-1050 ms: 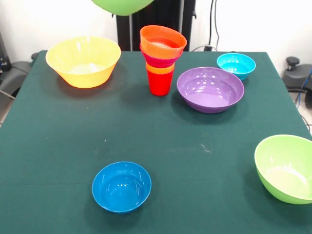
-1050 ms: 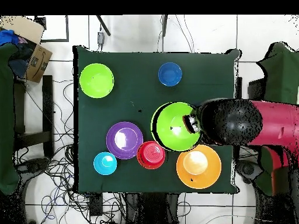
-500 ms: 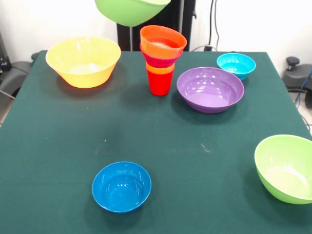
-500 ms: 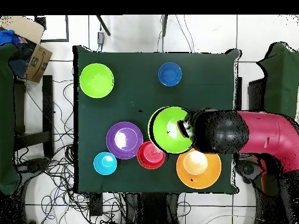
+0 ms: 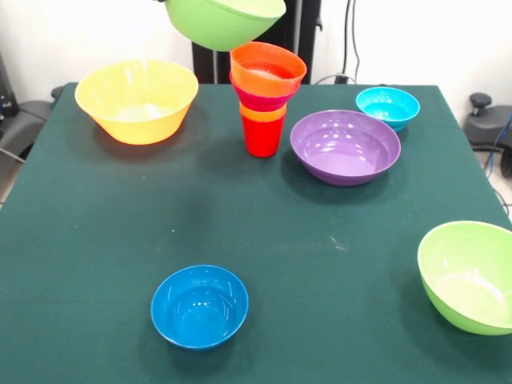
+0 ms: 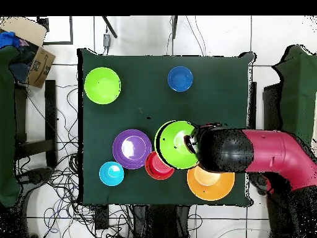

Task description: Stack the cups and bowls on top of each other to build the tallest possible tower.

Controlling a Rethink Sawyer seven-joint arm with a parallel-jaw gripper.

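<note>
1. Lime green bowl held in the air at top edge, tilted, its lower side just above and left of the tower's rim. What holds it is cut off by the frame.
2. Tower on the green table: red cup as base, orange band above it, pink bowl, orange bowl on top.
3. Large yellow-orange bowl left of tower, upright, apart from it.
4. Purple bowl just right of tower; light blue bowl behind it, near it.
5. Dark blue bowl alone near front edge.
6. Second lime green bowl at right edge, partly cut off.
</note>
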